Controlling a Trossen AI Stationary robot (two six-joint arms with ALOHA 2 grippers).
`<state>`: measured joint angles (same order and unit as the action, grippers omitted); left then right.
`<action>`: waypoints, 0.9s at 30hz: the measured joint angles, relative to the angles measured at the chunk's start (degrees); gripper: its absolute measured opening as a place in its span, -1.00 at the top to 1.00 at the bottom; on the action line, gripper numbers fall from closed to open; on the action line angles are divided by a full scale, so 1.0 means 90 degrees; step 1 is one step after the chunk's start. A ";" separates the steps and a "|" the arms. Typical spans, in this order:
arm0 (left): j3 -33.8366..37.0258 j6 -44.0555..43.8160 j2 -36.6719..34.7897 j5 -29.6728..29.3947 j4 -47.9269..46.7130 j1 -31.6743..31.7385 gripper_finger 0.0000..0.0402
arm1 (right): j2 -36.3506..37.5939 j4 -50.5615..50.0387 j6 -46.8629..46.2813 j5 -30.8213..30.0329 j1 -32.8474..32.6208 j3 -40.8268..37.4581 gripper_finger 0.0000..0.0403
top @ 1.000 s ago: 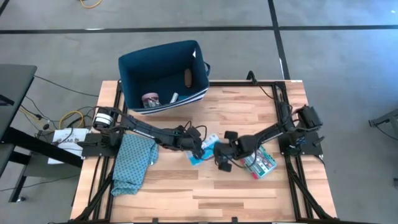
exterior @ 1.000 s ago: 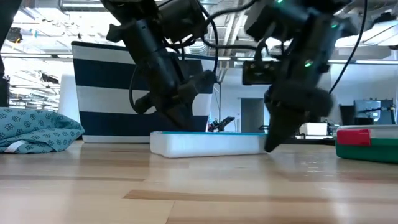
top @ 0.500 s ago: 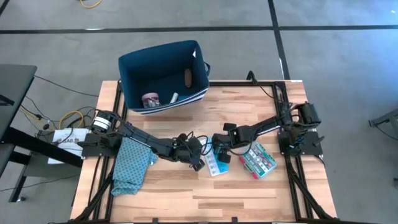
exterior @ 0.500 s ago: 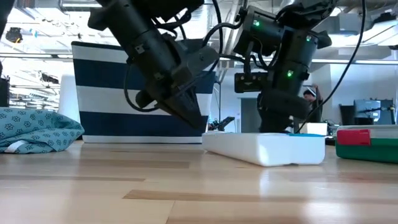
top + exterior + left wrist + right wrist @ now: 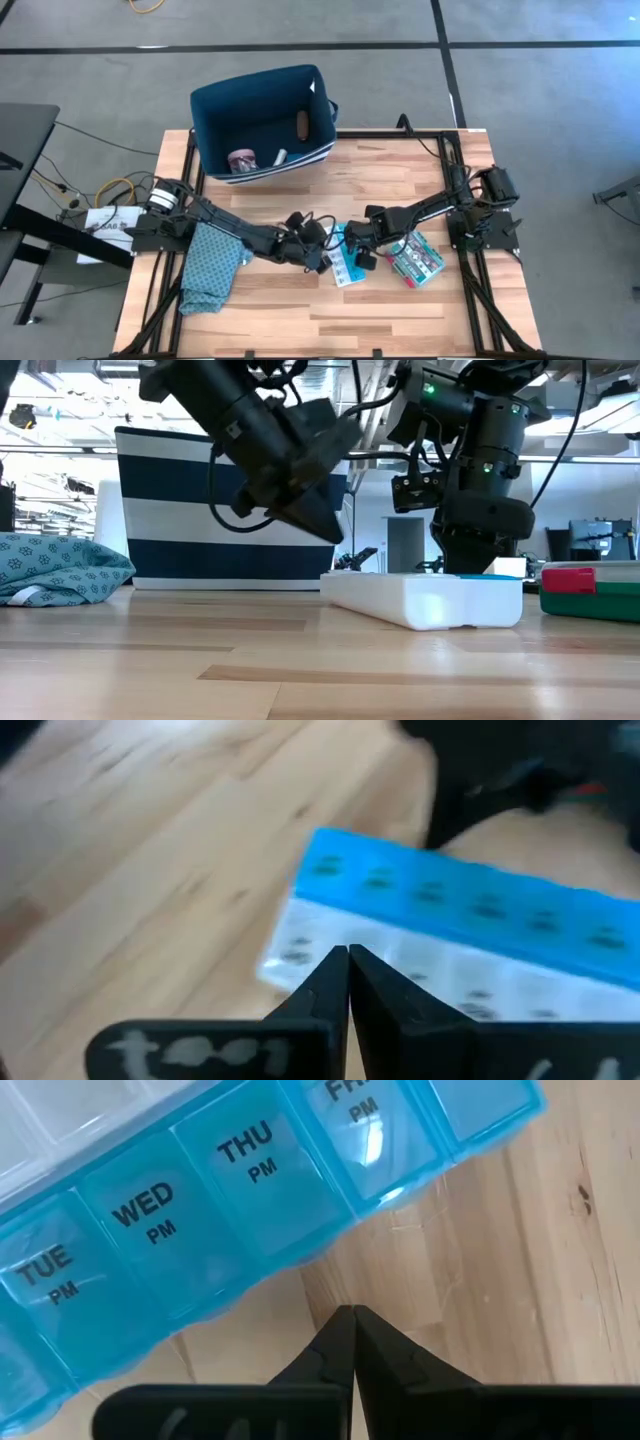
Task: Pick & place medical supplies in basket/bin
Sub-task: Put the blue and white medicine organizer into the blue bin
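The light blue weekly pill organiser (image 5: 342, 262) lies flat on the wood mid-table, between my two grippers. My left gripper (image 5: 323, 258) is shut and stands at its left side; in the left wrist view its tips (image 5: 347, 952) point at the organiser's white long side (image 5: 400, 955). My right gripper (image 5: 360, 257) is shut at the organiser's right side, its tips (image 5: 352, 1312) over bare wood just short of the blue lid edge (image 5: 300, 1250). The teal-red-white flat box (image 5: 415, 258) lies right of that. The navy bin (image 5: 262, 122) stands at the far edge. My left gripper's shut fingertips (image 5: 335, 970) come slanting down from the table's left at the organiser's white long side, near one end. Whether they touch it, I cannot tell. The organiser (image 5: 420, 600) rests flat on the table.
The bin holds a pink roll (image 5: 242, 158), a white stick (image 5: 280, 156) and a brown block (image 5: 302, 124). A teal patterned cloth (image 5: 212, 262) lies crumpled near the table's left edge. Bare wood stretches along the near edge.
The organiser has slid toward the table's right and turned about, from lying crosswise to lying nearly near-to-far, then stayed put. My left gripper has followed it toward the right and near edge, then risen slightly. My right gripper swung toward the far edge and came back beside the organiser.
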<state>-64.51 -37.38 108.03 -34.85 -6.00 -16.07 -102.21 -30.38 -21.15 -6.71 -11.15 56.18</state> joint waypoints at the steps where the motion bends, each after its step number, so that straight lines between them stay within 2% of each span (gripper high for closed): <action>1: 0.0000 -0.0061 0.0000 -0.0007 -0.0111 0.0031 1.00 | 0.0000 0.0015 0.0002 -0.0003 -0.0003 -0.0002 1.00; 6: -0.0003 0.0149 0.0176 0.0496 0.0130 0.0219 1.00 | 0.0000 0.0029 0.0003 -0.0001 0.0001 -0.0002 1.00; 11: -0.0024 0.0084 0.0578 0.0733 0.0495 0.0334 1.00 | -0.0005 0.0050 0.0012 0.0016 -0.0007 0.0000 1.00; 19: -0.0029 -0.0095 0.0721 0.0612 0.0418 0.0284 1.00 | -0.0007 0.0016 0.0474 0.0091 0.0001 0.0015 1.00; 24: -0.0010 -0.0181 0.0701 0.0718 0.0130 0.0229 1.00 | -0.0010 -0.0014 0.0342 0.0248 0.0087 0.0021 0.99; 27: -0.0006 -0.0040 0.0572 0.0498 0.0018 0.0121 1.00 | -0.0010 -0.0207 0.0154 0.0378 0.0130 0.0036 0.94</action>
<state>-64.57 -37.74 113.17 -30.36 -5.84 -14.98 -102.30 -32.24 -19.76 -3.31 -9.98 56.51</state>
